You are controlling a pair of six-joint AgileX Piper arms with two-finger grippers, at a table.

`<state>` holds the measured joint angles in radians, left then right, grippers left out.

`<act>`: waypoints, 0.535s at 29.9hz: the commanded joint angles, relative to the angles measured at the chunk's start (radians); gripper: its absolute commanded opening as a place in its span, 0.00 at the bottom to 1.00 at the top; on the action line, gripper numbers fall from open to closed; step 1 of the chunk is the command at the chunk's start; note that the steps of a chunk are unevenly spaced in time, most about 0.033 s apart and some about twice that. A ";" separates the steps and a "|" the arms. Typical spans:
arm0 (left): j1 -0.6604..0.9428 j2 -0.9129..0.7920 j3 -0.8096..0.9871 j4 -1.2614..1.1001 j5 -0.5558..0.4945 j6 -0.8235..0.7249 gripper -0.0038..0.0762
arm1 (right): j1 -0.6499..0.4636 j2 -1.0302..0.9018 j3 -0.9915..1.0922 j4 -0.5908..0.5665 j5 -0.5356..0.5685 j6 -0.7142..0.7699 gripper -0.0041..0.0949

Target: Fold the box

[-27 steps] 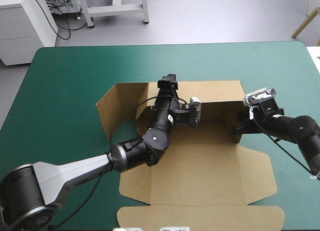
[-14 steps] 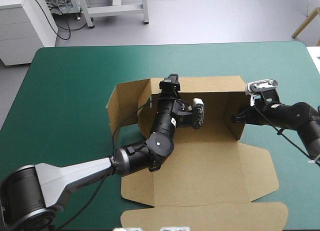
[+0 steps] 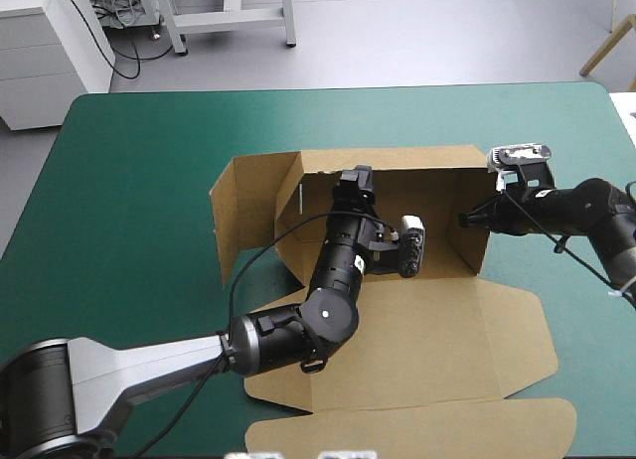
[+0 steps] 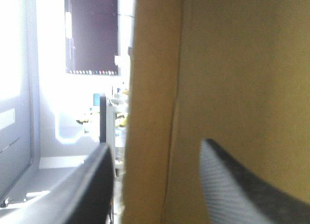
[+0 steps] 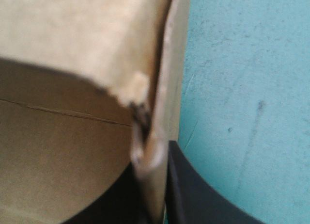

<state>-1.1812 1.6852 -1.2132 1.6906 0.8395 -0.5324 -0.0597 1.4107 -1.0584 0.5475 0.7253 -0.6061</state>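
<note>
High camera looks forward and down from behind across the whole teal-green table [image 3: 129, 181], while both wrist cameras sit hard up against the brown box [image 3: 437, 340] walls it also shows, left facing level into the room, right down onto that table.

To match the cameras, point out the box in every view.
High view: the box sits mid-table, far walls raised, lid flat toward the near edge.
Left wrist view: its brown board fills the space ahead of the left gripper, whose fingers stand apart.
Right wrist view: one wall's edge is pinched in the right gripper.
Shared landmark: the teal-green cover, beside the pinched wall in the high and right wrist views; the left wrist view shows none.
</note>
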 commanded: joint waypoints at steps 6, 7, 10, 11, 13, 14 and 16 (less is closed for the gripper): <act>-0.065 -0.241 -0.028 0.123 0.044 -0.031 0.04 | -0.003 -0.022 -0.188 -0.082 0.274 0.215 0.04; -0.064 -0.262 -0.028 0.116 0.044 -0.030 0.04 | -0.003 -0.017 -0.205 -0.095 0.304 0.230 0.04; -0.064 -0.336 -0.028 0.102 0.044 -0.075 0.04 | -0.003 0.029 -0.268 -0.113 0.397 0.265 0.04; -0.064 -0.362 -0.028 0.102 0.044 -0.108 0.04 | -0.003 0.052 -0.286 -0.113 0.419 0.264 0.04; -0.062 -0.405 -0.028 0.100 0.044 -0.132 0.04 | -0.003 0.084 -0.316 -0.111 0.430 0.280 0.04; -0.052 -0.428 -0.028 0.093 0.042 -0.131 0.04 | -0.003 0.106 -0.332 -0.111 0.437 0.289 0.04; -0.013 -0.469 -0.028 0.056 0.031 -0.131 0.04 | -0.003 0.150 -0.361 -0.109 0.447 0.298 0.04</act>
<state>-1.2304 1.2957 -1.2132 1.6906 0.8588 -0.6380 -0.0597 1.5471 -1.3667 0.4189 1.0754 -0.3438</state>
